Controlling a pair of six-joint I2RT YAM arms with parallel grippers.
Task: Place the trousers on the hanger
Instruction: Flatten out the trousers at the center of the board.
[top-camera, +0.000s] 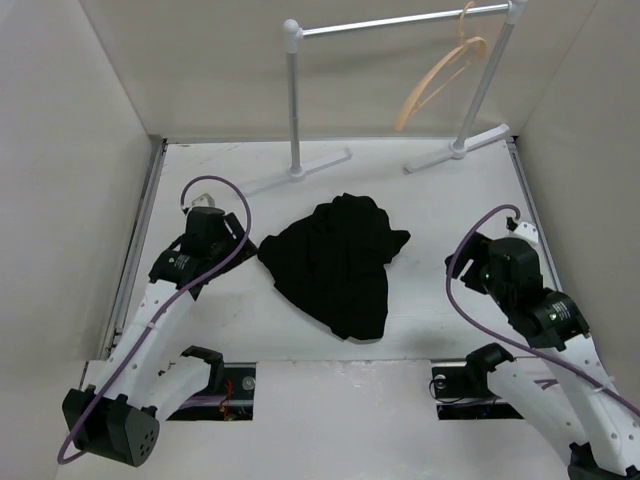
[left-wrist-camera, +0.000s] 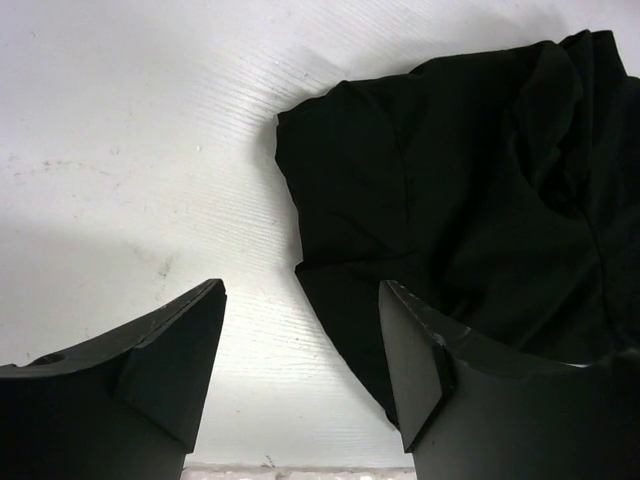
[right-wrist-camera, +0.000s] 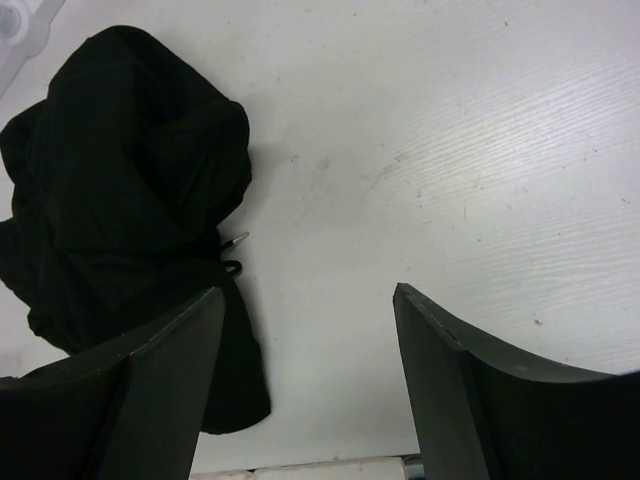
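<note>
Left tool (left-wrist-camera: 300, 305) is held part open w/ nothing in it, low over the counter (top-camera: 450, 200); one finger overlaps the near edge of the black trousers (top-camera: 340, 265). Right tool (right-wrist-camera: 308, 300) is likewise part open and empty, trousers just beside its left finger.

The step is judged to be the first grasp. The trousers are bunched in a heap mid-counter, so legs and waistband can't be told apart. An outer raised fold should be pinched at the edge, not the thick middle, approx. one side per tool, then lifted so the cloth is spread out. The tan wooden hanger (top-camera: 440, 75) is hung tilted on the garment rail (top-camera: 400, 20) at the far right, well apart from the heap.

Count: 2 tools, 1 pr trousers, 1 hanger, 1 rail.
</note>
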